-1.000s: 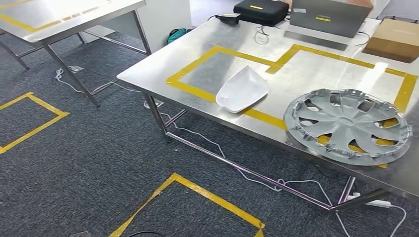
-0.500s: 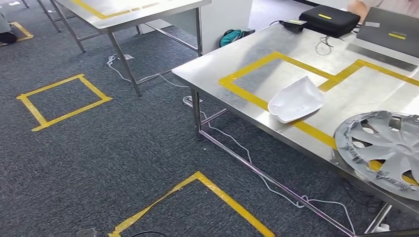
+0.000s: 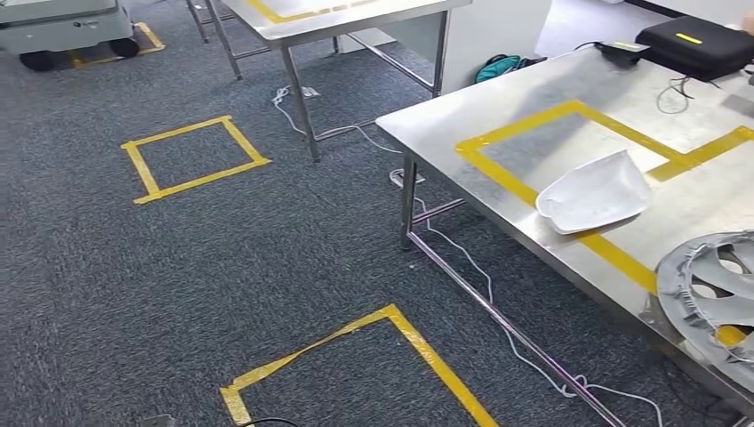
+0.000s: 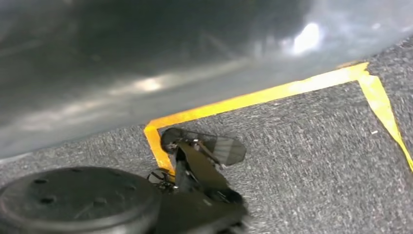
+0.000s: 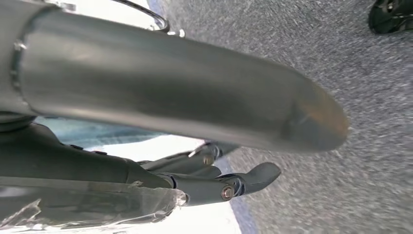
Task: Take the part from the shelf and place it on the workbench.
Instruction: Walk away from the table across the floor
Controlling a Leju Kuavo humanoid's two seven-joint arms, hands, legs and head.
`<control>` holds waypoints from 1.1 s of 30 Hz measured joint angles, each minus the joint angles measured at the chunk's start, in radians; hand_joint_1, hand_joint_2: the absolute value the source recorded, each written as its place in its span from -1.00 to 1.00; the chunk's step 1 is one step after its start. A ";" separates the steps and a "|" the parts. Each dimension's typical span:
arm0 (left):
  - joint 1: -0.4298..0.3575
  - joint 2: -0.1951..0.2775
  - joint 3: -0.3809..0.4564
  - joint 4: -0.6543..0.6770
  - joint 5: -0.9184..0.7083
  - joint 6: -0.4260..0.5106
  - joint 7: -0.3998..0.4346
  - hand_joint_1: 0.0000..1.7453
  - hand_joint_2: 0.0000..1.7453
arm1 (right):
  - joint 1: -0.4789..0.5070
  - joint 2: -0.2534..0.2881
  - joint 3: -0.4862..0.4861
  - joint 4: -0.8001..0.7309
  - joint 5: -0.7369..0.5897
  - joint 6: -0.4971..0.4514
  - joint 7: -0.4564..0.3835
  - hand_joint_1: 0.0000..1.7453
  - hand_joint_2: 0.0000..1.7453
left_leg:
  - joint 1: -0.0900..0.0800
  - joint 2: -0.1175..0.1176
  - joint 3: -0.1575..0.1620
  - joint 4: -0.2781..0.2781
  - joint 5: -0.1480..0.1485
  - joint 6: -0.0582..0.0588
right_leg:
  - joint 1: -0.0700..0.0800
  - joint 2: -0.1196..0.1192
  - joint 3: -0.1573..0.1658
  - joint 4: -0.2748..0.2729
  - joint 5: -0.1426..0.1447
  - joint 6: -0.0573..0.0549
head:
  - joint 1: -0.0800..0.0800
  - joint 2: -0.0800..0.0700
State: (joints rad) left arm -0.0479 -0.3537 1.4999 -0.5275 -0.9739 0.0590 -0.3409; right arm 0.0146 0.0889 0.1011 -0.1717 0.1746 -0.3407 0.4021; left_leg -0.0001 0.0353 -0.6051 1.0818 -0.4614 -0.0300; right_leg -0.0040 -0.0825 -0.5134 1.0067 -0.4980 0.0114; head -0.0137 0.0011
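The steel workbench (image 3: 462,116), marked with yellow tape, stands at the right of the head view. A white curved shell part (image 3: 594,191) lies across its tape line, and a grey wheel cover (image 3: 711,285) sits at its near right edge. My right hand (image 5: 185,112) hangs over the carpet in the right wrist view; its thick grey thumb and darker fingers (image 5: 243,180) are apart with nothing in them. My left hand (image 4: 146,63) is a blurred grey mass close to the left wrist camera, above the taped floor; its fingers are hidden.
A second steel table (image 3: 400,11) stands further back, and a grey cart (image 3: 62,27) at the far left. Yellow tape squares (image 3: 142,173) mark the carpet, one close in front (image 3: 427,351). White cables (image 3: 462,258) trail under the workbench. A black case (image 3: 698,44) lies on its far side.
The camera has swung left: the workbench and its parts have slid to the right of the picture, and more carpet and the far table have come in. The parts themselves lie as before.
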 joint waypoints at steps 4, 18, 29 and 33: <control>0.000 -0.001 -0.003 0.001 0.000 0.001 -0.001 -1.00 -1.00 | -0.004 0.001 0.000 0.000 0.000 0.000 -0.002 -1.00 -1.00 | -0.008 0.017 0.046 -0.097 0.018 0.018 | 0.008 -0.040 0.007 -0.003 -0.010 0.017 | 0.004 0.000; 0.002 -0.001 -0.005 0.004 0.000 0.001 -0.002 -1.00 -1.00 | 0.001 0.003 0.000 0.000 -0.001 0.000 -0.006 -1.00 -1.00 | 0.001 -0.163 0.034 -0.097 0.036 0.022 | -0.016 0.172 -0.025 0.018 0.004 0.031 | 0.013 0.000; 0.003 0.002 -0.004 0.005 0.001 0.002 -0.002 -1.00 -1.00 | 0.002 0.004 0.000 0.000 -0.001 0.000 0.006 -1.00 -1.00 | 0.002 -0.037 -0.065 0.120 -0.050 -0.007 | -0.001 0.016 -0.020 0.009 0.012 -0.009 | 0.002 0.000; 0.001 0.002 -0.005 0.005 0.001 0.001 -0.002 -1.00 -1.00 | 0.000 0.004 0.000 0.000 -0.002 0.002 0.006 -1.00 -1.00 | -0.010 0.047 0.047 -0.090 0.021 0.011 | 0.008 -0.026 -0.011 0.011 0.003 0.005 | 0.003 0.000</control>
State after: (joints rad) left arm -0.0466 -0.3520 1.4947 -0.5226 -0.9733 0.0605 -0.3426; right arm 0.0148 0.0932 0.1009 -0.1717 0.1725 -0.3382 0.4076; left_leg -0.0102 0.0820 -0.5584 0.9920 -0.4406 -0.0189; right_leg 0.0044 -0.1087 -0.5244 1.0179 -0.4954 0.0167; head -0.0103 0.0011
